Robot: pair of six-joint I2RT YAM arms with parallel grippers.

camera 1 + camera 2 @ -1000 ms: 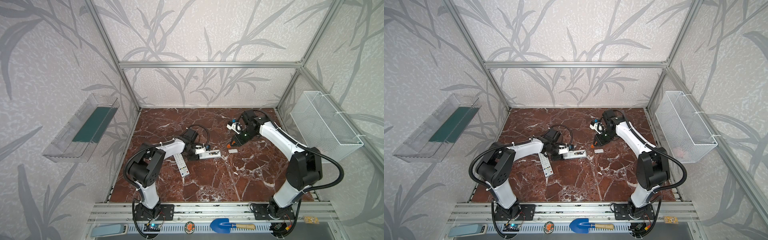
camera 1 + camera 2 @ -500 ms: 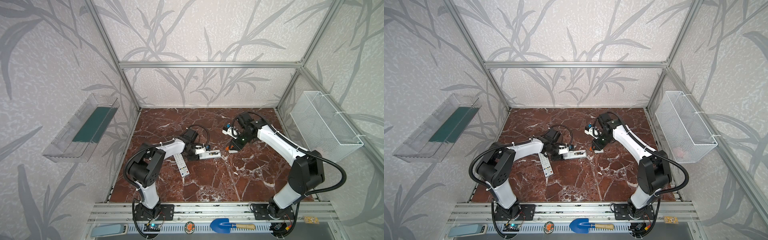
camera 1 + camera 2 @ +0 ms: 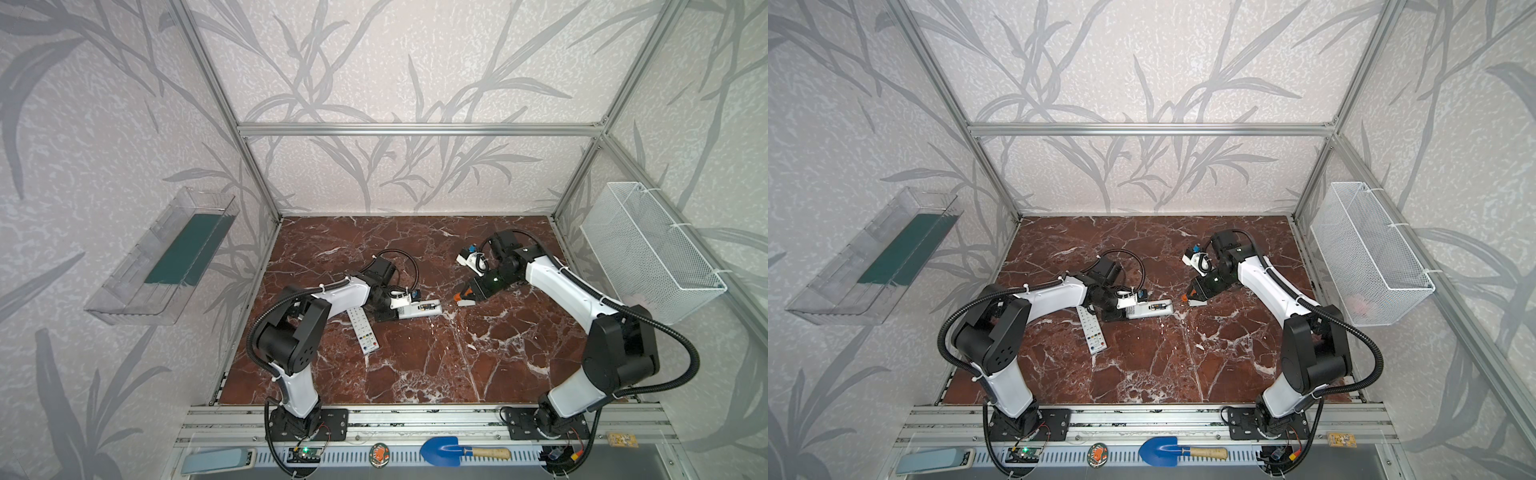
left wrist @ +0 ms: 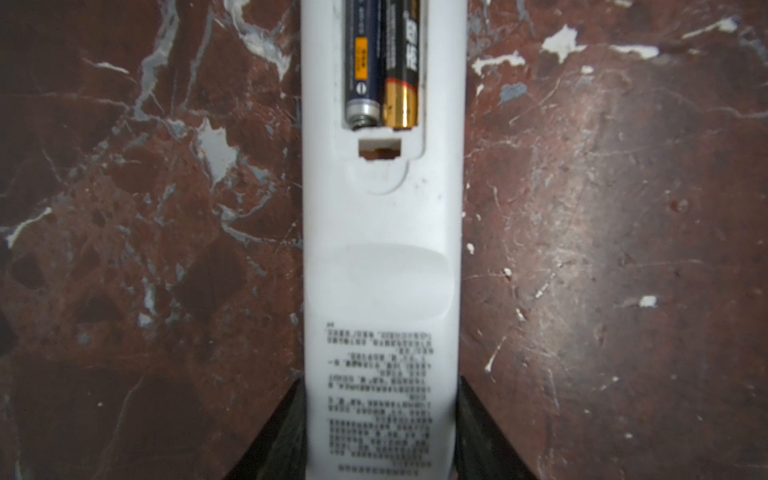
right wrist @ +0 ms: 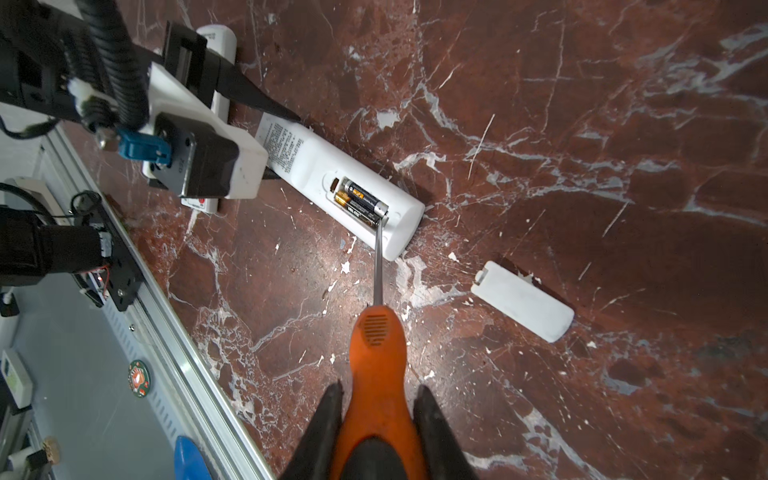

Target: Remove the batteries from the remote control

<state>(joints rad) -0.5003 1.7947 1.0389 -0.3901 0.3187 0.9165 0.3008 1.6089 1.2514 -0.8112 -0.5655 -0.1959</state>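
At the left, a second remote (image 3: 363, 330) lies buttons-up on the bench (image 3: 415, 374) and is best left alone. Just right of it, the left jaws clamp one end of the white remote (image 3: 419, 309), which lies back-up and flat. That hold should be firm, so the body neither skids nor tips under leverage. The batteries (image 5: 363, 201) sit side by side in the open compartment near the remote's right end. The screwdriver (image 5: 376, 353) has its tip at their right end, seemingly touching one cell's metal cap. The right jaws are drawn narrow on its orange handle. Ease the tip under that cap and lever up gently, so the cell lifts rather than flies. The cover (image 5: 525, 305) lies clear to the right.
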